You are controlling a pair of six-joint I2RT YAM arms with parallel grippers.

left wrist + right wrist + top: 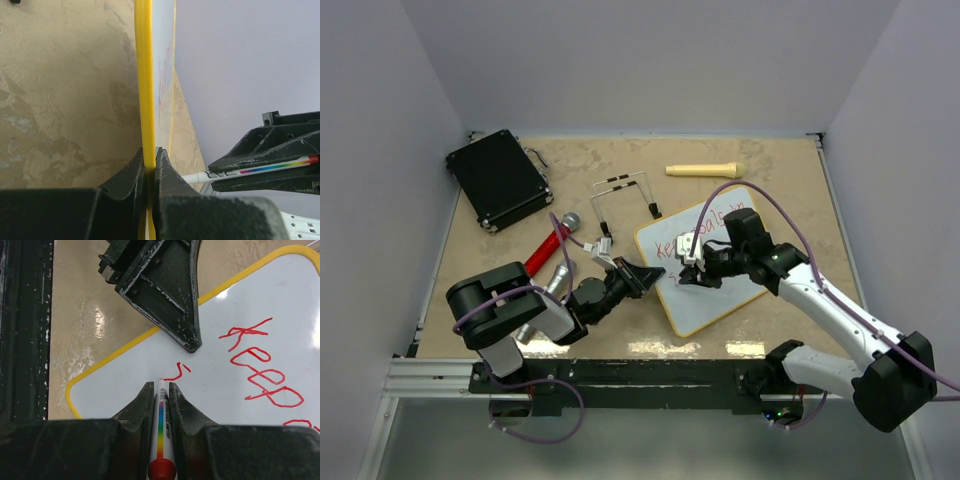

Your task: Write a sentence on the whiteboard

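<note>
The whiteboard [705, 300] is held up off the table [780, 180], right of the middle and turned at an angle, with one corner pointing toward the near edge. The left gripper [645, 275] reaches in from the left, and its two fingers are pinched tight on the board's yellow frame at the left edge. The left wrist view shows the frame running straight up from between the fingertips. The right gripper [692, 270] hangs over the left part of the board, clamped on a white marker [162, 425] with a rainbow stripe and a red end. The marker's tip touches the board beside a short red stroke at the start of a second line. The sentence [262, 370] is in red handwriting; its first line begins "Keep" and runs toward the far right corner. A black case [500, 180] sits at the far left of the table. A cream stick [705, 170] lies at the far side. A wire frame [625, 195] rests just beyond the board's far left corner, and a red-handled tool [548, 250] lies near the left arm.
</note>
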